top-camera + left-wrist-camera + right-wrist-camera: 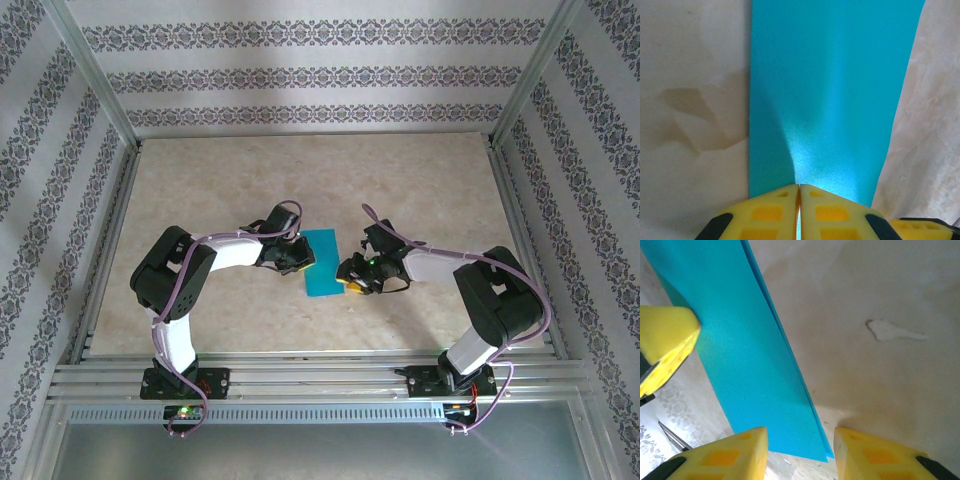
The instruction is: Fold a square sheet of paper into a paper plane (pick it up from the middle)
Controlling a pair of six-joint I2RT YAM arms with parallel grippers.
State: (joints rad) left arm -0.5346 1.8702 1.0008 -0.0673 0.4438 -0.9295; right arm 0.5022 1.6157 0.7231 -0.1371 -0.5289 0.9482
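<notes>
the folded square sheet of paper (750, 365) has its corner between the parted right gripper (800, 437).

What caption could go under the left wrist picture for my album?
Left pincer shut on the near edge of the teal-blue paper, beige table showing on both sides.

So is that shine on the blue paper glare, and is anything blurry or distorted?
Left wrist view: a pale sheen glares on the sheet of paper just ahead of the left gripper, with a soft brownish shadow on the table beside it. Right wrist view: paper evenly lit, right gripper looming slightly soft. Top view: flat, diffuse light; frame posts lean outward.
</notes>
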